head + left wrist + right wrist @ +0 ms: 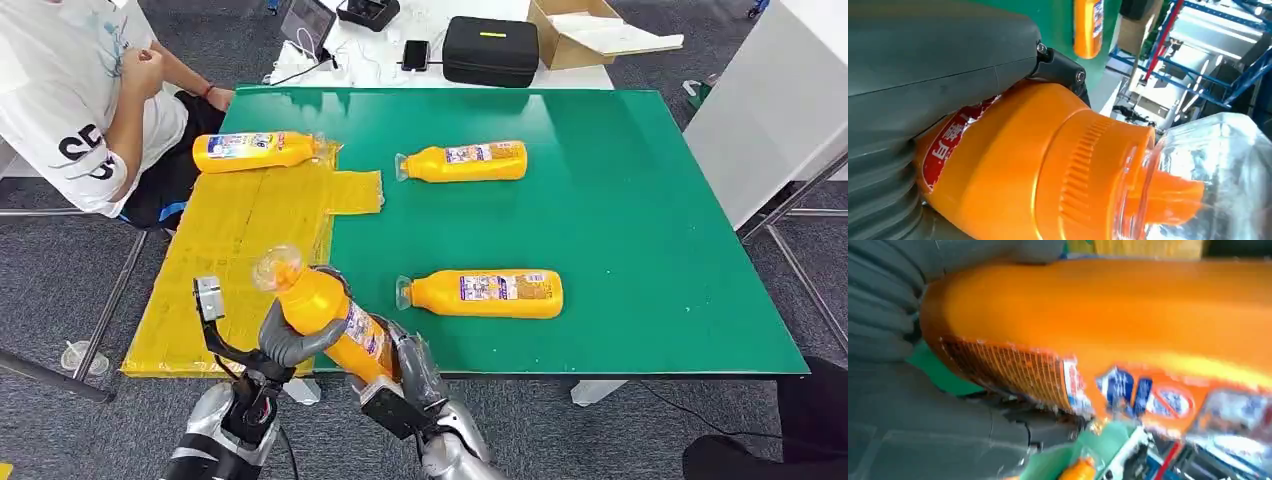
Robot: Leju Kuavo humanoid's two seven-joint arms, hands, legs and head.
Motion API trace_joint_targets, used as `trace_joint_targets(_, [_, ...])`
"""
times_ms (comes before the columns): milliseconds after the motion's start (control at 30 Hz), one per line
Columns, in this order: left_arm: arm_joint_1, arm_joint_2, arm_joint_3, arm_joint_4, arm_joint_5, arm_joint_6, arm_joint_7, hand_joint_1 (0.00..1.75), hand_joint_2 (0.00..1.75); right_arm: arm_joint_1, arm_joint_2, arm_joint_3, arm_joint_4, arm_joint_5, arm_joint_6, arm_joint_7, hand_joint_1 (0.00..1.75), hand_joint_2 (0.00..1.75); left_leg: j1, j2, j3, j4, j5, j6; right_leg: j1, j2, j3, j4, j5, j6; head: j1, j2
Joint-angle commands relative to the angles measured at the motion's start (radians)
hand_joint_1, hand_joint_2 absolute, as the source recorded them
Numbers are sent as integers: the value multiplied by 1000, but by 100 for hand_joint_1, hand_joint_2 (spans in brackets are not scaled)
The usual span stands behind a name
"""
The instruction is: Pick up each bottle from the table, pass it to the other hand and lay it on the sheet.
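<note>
- Bottle (pixel 330 318) mid-handover, both hands on it: left robot hand (pixel 290 340) grips the neck end, right robot hand (pixel 410 372) holds the base.
- Long axis tilts cap-up toward the sheet (pixel 240 260), which lies ahead-left, nearer the left hand.

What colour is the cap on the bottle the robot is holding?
The cap is clear, see-through plastic over an orange spout; the left wrist view shows it best.

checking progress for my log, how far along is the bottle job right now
One orange plastic bottle already lies on the yellow sheet. A second orange bottle with a clear cap is mid-handover: the left hand and the right hand both grip it near the table's front edge. Two more orange bottles, far and near, wait on the green table.
</note>
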Motion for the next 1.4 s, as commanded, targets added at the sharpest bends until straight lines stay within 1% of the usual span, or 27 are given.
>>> trace_joint_targets(33, [-32, 9, -37, 10, -8, 0, 8, 175, 175, -42, -3, -40, -54, -3, -1, -2, 175, 175, 0, 0, 2, 0, -1, 1, 0, -1, 2, 0, -1, -1, 0, 0])
trace_joint_targets(100, [-34, 8, -34, 15, -3, 3, 13, 175, 175, -41, -1, -47, -57, -4, -5, -2, 175, 175, 0, 1, 3, 0, -1, 1, 1, 0, 3, 0, -1, -2, 0, 0])
trace_joint_targets(133, [-35, 7, -29, 17, -3, 14, 13, 175, 175, -37, 0, -51, -69, -9, -11, -2, 140, 175, 0, 2, 5, 1, -2, 1, 1, 0, 5, 0, -2, -2, 0, 0])
trace_joint_targets(167, [-36, 7, -26, 18, -2, 17, 12, 175, 175, -34, -1, -52, -80, -15, -11, -2, 16, 175, 0, 1, 3, 0, -1, 1, 1, 0, 4, 0, -1, -2, 0, 0])
trace_joint_targets(200, [-39, 8, -18, 18, -2, 27, 13, 175, 175, -27, -2, -54, -109, -34, -1, -2, 0, 175, 0, 1, 2, 0, -1, 1, 0, 0, 2, 0, -1, -1, 0, 0])
trace_joint_targets(233, [-44, 8, -5, 17, -3, 44, 12, 175, 175, -29, -7, -52, -119, -49, 31, -2, 0, 0, 1, 1, 3, 1, -2, 1, 1, 0, 4, 0, -1, -2, 0, 0])
trace_joint_targets(267, [-52, 11, 9, 18, 0, 50, 9, 175, 175, -27, -10, -63, -149, -75, 73, -2, 0, 0, 0, 1, 2, 0, -1, 1, 0, 0, 2, 0, -1, -1, 0, 0])
trace_joint_targets(300, [-58, 13, 23, 18, -1, 62, 6, 175, 175, -23, -13, -72, -183, -106, 115, -2, 0, 0, 1, 1, 4, 0, -2, 1, 1, 0, 5, 0, -2, -2, -1, 0])
trace_joint_targets(333, [-71, 13, 53, 23, -6, 89, 1, 175, 175, -7, -22, -82, -248, -157, 194, -2, 0, 0, 1, 1, 2, 1, -1, 0, 1, 0, 2, 0, -1, -2, 0, 0])
trace_joint_targets(433, [-118, 20, 117, 45, -109, 217, -50, 175, 175, 23, -48, -89, -381, -229, 324, 12, 0, 0, 0, 0, 1, 1, 0, 0, 1, -1, 1, 0, 0, -1, 0, 0])
trace_joint_targets(533, [-129, 21, 128, 55, -117, 214, -48, 175, 175, 32, -52, -90, -405, -230, 333, 24, 0, 0, 0, -2, 1, 0, 0, 0, 1, -3, 1, 0, 0, -1, 0, 0])
trace_joint_targets(567, [-128, 18, 128, 56, -118, 214, -49, 175, 175, 35, -52, -89, -404, -230, 333, 23, 0, 0, 1, -2, 3, 1, -1, 1, 2, -4, 4, 0, -1, -2, 0, 0])
trace_joint_targets(600, [-128, 18, 128, 56, -118, 214, -49, 175, 175, 35, -52, -89, -404, -230, 333, 23, 0, 0, 1, -1, 3, 0, 0, 0, 1, -2, 3, 0, -1, -2, 0, 0])
trace_joint_targets(633, [-128, 17, 130, 57, -155, 255, -73, 175, 175, 33, -51, -90, -401, -236, 340, 14, 0, 0, 0, -1, 2, 0, 0, 0, 1, -2, 2, -1, -1, -1, 0, 0])
trace_joint_targets(667, [-138, 18, 143, 62, -221, 334, -106, 175, 175, 39, -54, -92, -419, -246, 349, 1, 0, 0, 1, -1, 4, 0, -1, 1, 1, -3, 5, -1, -1, -2, 0, 0])
trace_joint_targets(733, [-172, 22, 184, 99, -291, 428, -128, 175, 175, 63, -65, -97, -493, -274, 377, -1, 0, 0, 0, -1, 2, 0, 0, 0, 1, -2, 2, -1, 0, -1, 0, 0])
trace_joint_targets(767, [-188, 24, 206, 120, -309, 452, -131, 175, 175, 72, -69, -97, -523, -277, 379, 1, 0, 0, 1, -1, 3, 0, -1, 1, 1, -2, 4, 0, -1, -2, 0, 0])
trace_joint_targets(800, [-202, 27, 221, 134, -382, 515, -175, 175, 175, 80, -73, -97, -549, -278, 380, 1, 0, 0, 0, -1, 2, 0, 0, 0, 1, -2, 2, 0, -1, -1, 0, 0])
trace_joint_targets(833, [-217, 26, 250, 145, -419, 564, -188, 175, 175, 92, -74, -100, -583, -282, 375, 1, 0, 0, 1, -1, 3, 1, -1, 0, 2, -3, 4, 0, -1, -2, 0, 0])
trace_joint_targets(900, [-221, 29, 253, 143, -419, 564, -188, 175, 175, 91, -74, -100, -587, -282, 375, 1, 0, 0, 0, -1, 1, 0, 0, 0, 0, -2, 2, 0, -1, -1, 0, 0])
trace_joint_targets(933, [-221, 29, 253, 143, -419, 564, -188, 175, 175, 91, -74, -100, -587, -282, 375, 1, 0, 0, 1, -2, 4, 0, -1, 0, 2, -3, 5, 0, -2, -2, 0, 0])
trace_joint_targets(1200, [-219, 21, 256, 145, -425, 567, -186, 175, 175, 97, -75, -98, -592, -283, 375, 2, 0, 0, 0, 0, 2, 0, 0, 0, 1, -1, 3, -1, -1, -1, 0, 0])
trace_joint_targets(1233, [-218, 29, 241, 132, -517, 692, -235, 175, 175, 97, -76, -96, -596, -286, 371, -1, 0, 0, 1, -1, 4, 0, -1, 1, 2, -2, 5, -1, -1, -2, 0, 0])
trace_joint_targets(1267, [-227, 28, 250, 134, -564, 750, -247, 175, 175, 102, -73, -97, -610, -292, 365, -2, 0, 0, 2, -1, 6, 0, -2, 1, 2, -3, 8, -1, -2, -2, 0, 0])
trace_joint_targets(1300, [-232, 45, 239, 105, -666, 856, -261, 175, 175, 112, -71, -99, -640, -307, 353, -2, 0, 0, 1, 0, 2, 0, 0, 0, 1, -1, 2, 0, 0, -1, 0, 0])
trace_joint_targets(1367, [-247, 72, 219, 98, -833, 1000, -261, 175, 175, 118, -70, -96, -668, -332, 329, -2, 0, 0, 1, 0, 0, 0, 0, 0, 1, -1, 1, 0, 0, -1, 0, 0])
trace_joint_targets(1400, [-260, 91, 198, 124, -965, 1118, -261, 175, 175, 114, -71, -92, -672, -354, 328, -2, 0, 0, 1, 0, 3, 1, -1, 0, 2, -2, 4, 0, -2, -2, 0, 0])
